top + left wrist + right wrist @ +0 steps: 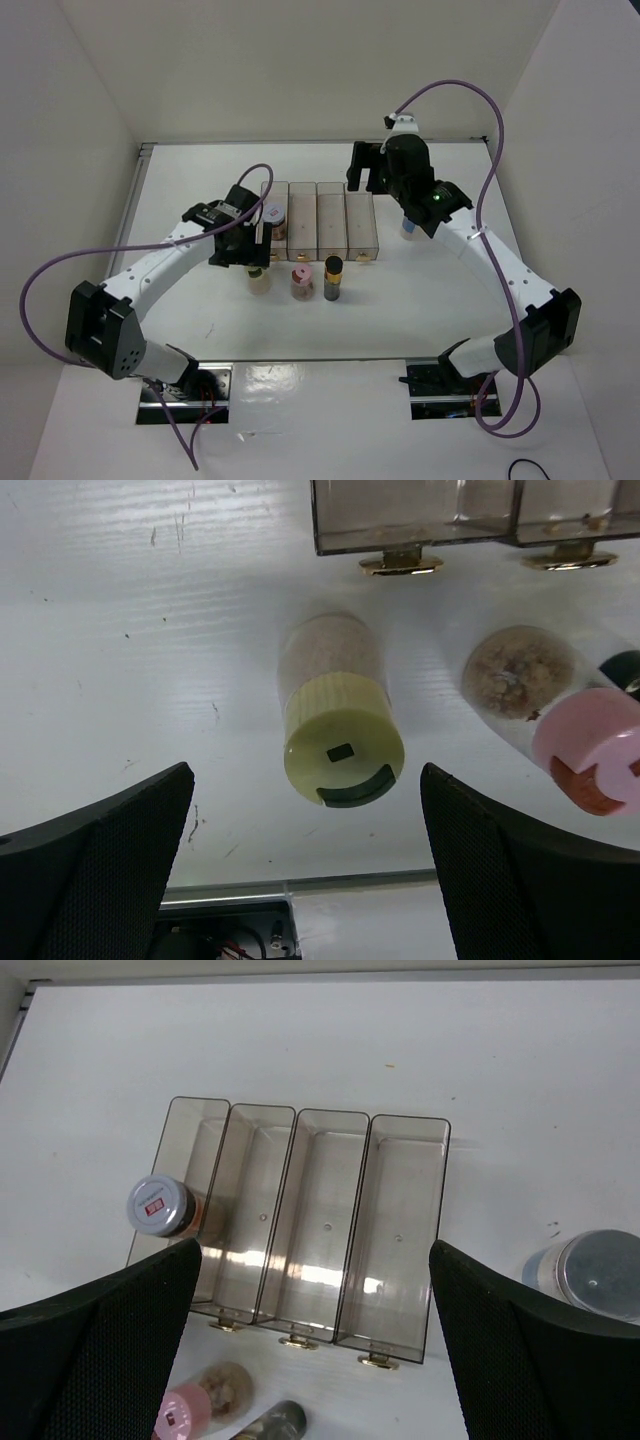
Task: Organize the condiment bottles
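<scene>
Our left fingers (pixel 100 870) and right fingers (pixel 90 1340) are wide apart, so grabbing the cream jar with the yellow-green lid (pixel 338 720) could knock over the pink-lidded reddish jar (pixel 555 715) beside it.

Robot lab, white-walled booth (pixel 300 70), bolted arms (pixel 150 268)

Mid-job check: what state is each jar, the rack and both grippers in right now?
grey-lidded jar: upright, in an end compartment of the rack.
yellow-green-lidded jar: upright on the table, outside the rack.
pink-lidded jar: upright on the table.
dark slim bottle: upright on the table.
grey-capped clear jar: upright, beside the rack.
rack: other three compartments empty.
left gripper: open, holding nothing.
right gripper: open, holding nothing.
</scene>
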